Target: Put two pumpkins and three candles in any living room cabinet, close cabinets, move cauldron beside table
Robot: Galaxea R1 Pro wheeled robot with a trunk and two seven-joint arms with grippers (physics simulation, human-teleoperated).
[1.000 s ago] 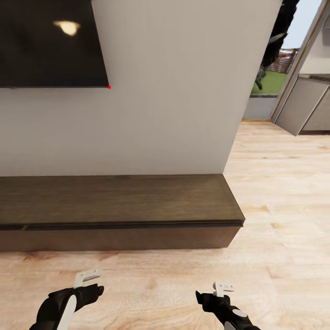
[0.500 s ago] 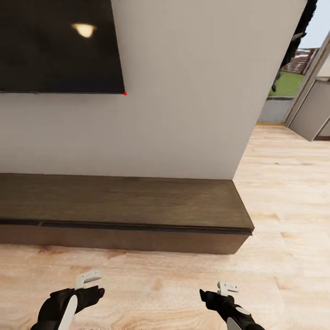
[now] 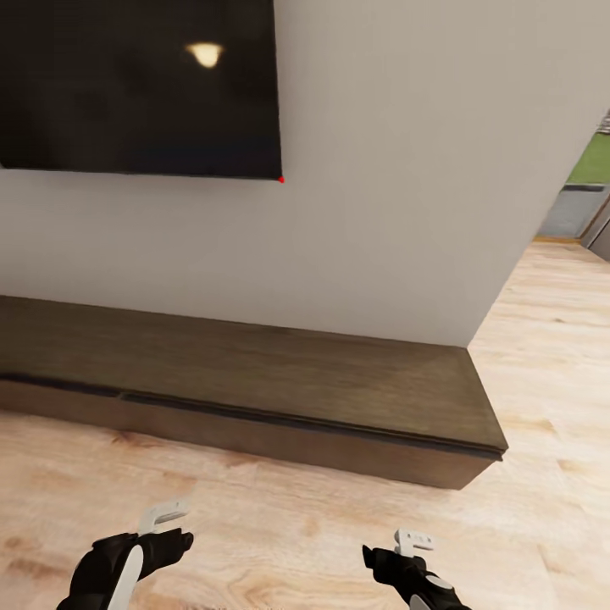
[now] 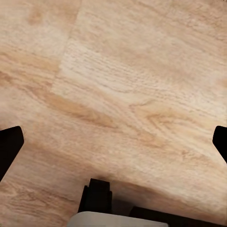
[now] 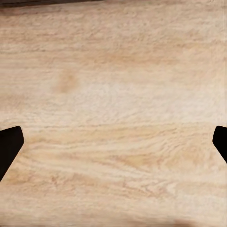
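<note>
Head view: I see the cabinet (image 3: 254, 381), drawer fronts flush and shut, against the white wall (image 3: 407, 169) under a black TV (image 3: 135, 85). My left claw (image 3: 165, 525) and right claw (image 3: 407, 546) hang low over the wooden floor (image 3: 280, 542), near the cabinet. In both wrist views the fingertips sit wide apart, spread with nothing between.

Soft, even light fills the sharp, clean render, a lamp's warm glare spots the dark screen (image 3: 140, 85), and the low cabinet (image 3: 254, 381) casts faint shadow on the pale wooden floor (image 3: 280, 525)
</note>
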